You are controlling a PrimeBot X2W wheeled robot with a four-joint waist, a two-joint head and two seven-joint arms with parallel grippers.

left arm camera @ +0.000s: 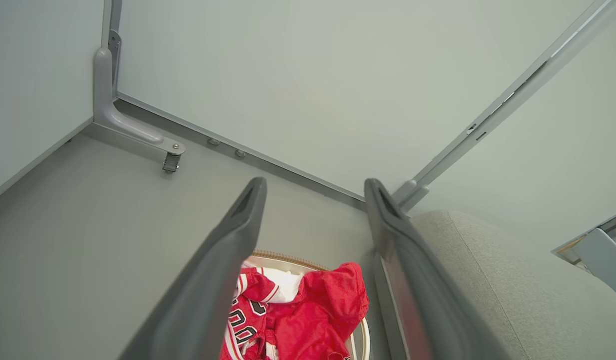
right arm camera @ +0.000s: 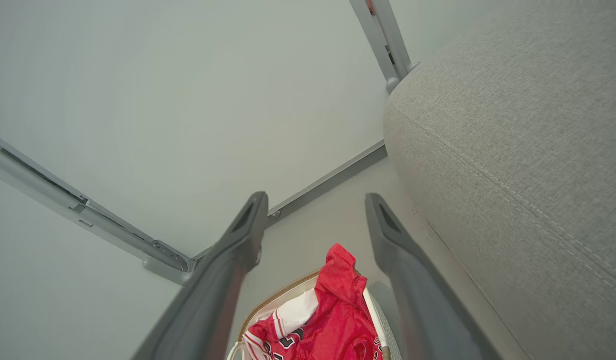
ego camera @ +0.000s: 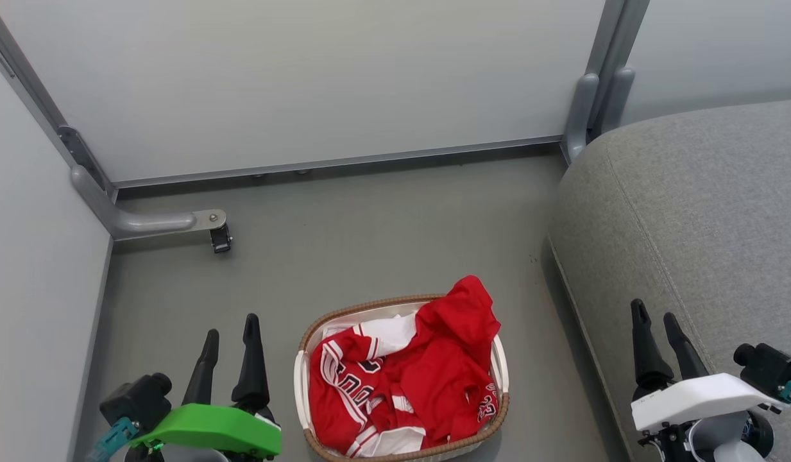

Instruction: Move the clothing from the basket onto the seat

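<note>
Red clothing with white panels and black-white lettering fills the oval basket on the floor; one red fold hangs over the far right rim. The clothing and the clothing also show low between each wrist's fingers. The grey woven seat rises right of the basket, with a stitched seam. My left gripper stands open left of the basket, nothing between its fingers. My right gripper stands open over the seat's front edge, holding nothing.
Pale partition walls close off the back and left. A grey metal foot with a small caster juts onto the smooth grey floor at the back left. A grey post base stands at the seat's far corner.
</note>
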